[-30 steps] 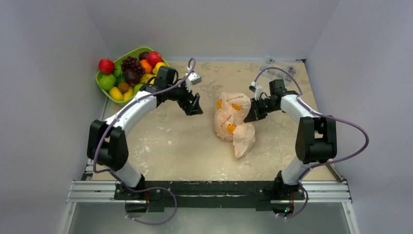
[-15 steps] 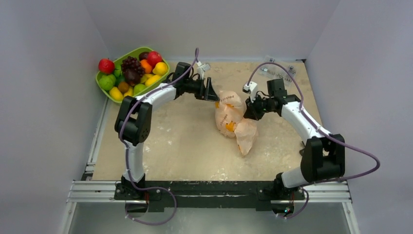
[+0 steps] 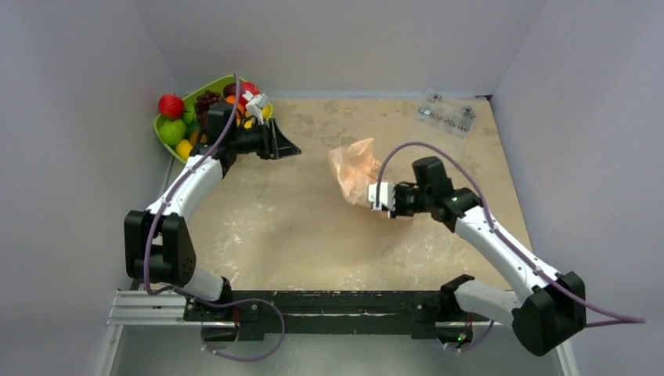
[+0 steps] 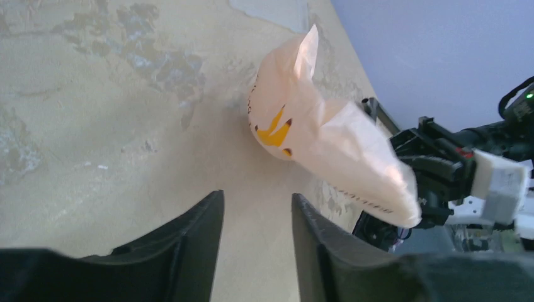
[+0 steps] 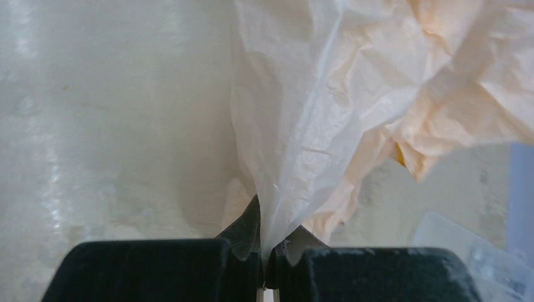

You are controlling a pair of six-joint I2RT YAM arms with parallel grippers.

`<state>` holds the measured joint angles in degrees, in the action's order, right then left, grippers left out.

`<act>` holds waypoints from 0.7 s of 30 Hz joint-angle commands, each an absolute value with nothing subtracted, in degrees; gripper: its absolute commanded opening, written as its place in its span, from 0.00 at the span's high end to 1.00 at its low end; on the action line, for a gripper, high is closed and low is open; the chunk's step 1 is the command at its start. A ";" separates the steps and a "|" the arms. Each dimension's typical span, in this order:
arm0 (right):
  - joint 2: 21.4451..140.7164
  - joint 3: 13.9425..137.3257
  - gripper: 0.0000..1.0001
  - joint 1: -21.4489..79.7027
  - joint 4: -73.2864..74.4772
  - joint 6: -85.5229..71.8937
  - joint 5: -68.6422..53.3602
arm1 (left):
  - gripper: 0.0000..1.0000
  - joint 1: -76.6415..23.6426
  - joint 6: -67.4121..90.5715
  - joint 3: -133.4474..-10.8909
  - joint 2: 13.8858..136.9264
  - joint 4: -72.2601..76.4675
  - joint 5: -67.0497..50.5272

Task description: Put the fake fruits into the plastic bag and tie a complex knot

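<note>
Plastic bag (image 3: 354,168): peach, crumpled, at mid-table, one edge pinched in the right gripper (image 5: 267,242), jaws closed on the film. Left gripper (image 4: 255,220): narrow gap, empty, beside the green tray (image 3: 211,81). Fake fruits (image 3: 205,100): in the tray. Step, judged: opening the bag. Next: a second grip at its mouth.

Lime-green oval tray (image 3: 205,84) at far left corner of table, hard against the left wall. Small clear packets (image 3: 446,116) lie flat at far right corner, well apart from tray; one packet edge (image 5: 466,251) shows blurred in right wrist view. Tabletop (image 3: 297,227) beige, mottled, scuffed with pale patches. Walls (image 3: 352,39) plain pale grey. Aluminium rail (image 3: 149,307) runs along near edge.
</note>
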<state>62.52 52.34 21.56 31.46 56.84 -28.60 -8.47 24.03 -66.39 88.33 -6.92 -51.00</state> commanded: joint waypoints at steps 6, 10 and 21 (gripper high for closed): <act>61.07 38.27 0.55 36.96 32.77 69.83 -18.20 | 0.01 -11.17 16.17 -64.54 86.87 -20.37 -43.10; 60.41 40.76 0.29 37.08 35.27 64.79 -20.05 | 0.00 -19.21 8.72 -72.36 90.58 -27.85 -34.71; 55.61 48.66 0.03 37.57 42.14 46.42 -29.05 | 0.00 -28.42 3.44 -72.19 89.04 -32.30 -26.09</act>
<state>54.92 47.51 36.86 40.91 54.19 -23.09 -25.10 7.73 -73.82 92.29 -30.09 -30.94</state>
